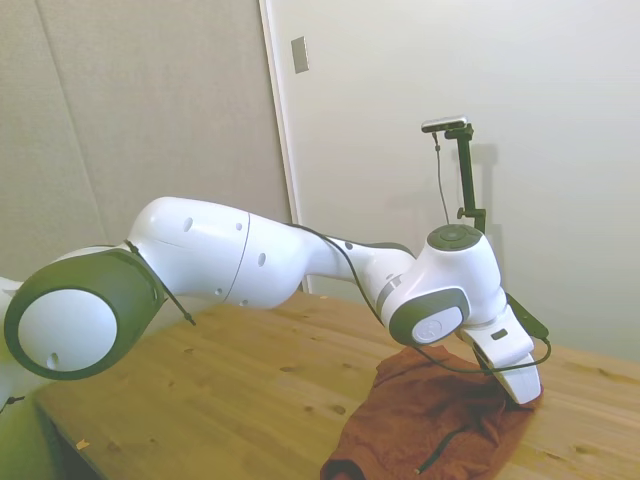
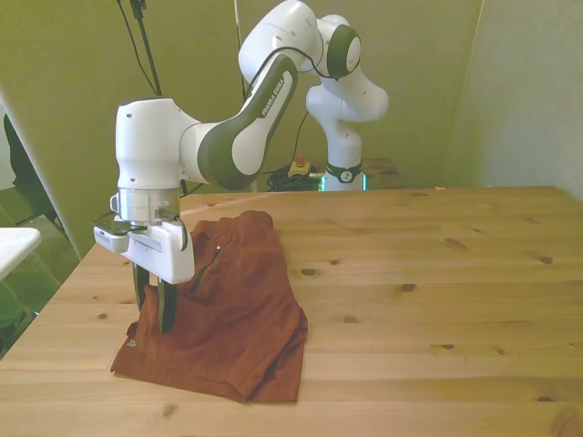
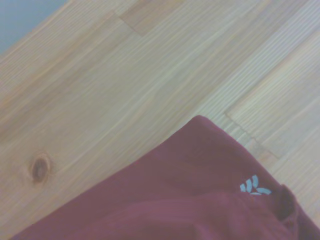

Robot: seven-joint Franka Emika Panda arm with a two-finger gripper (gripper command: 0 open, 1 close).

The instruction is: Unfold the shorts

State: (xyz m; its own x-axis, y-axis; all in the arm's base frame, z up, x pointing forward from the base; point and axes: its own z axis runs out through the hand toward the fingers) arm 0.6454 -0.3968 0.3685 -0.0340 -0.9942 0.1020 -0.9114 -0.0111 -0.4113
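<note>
Now down on the folded rust-orange fabric shorts (image 2: pixel 228 300) on the wooden desk (image 2: pixel 437 273), white end effector (image 2: pixel 152 320) narrowly parted astride the edge; next, pinching only the top layer, peeling rightward.

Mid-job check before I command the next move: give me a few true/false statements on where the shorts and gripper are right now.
1. The shorts lie on the wooden table toward the front view's left. True.
2. The gripper is raised high above the table, far from the fabric. False: its fingers are down at the shorts.
3. The shorts are blue. False: they are rust-red.
4. A small pale logo shows on the fabric near one corner. True.
5. The shorts hang off the table edge. False: they rest fully on it.
</note>
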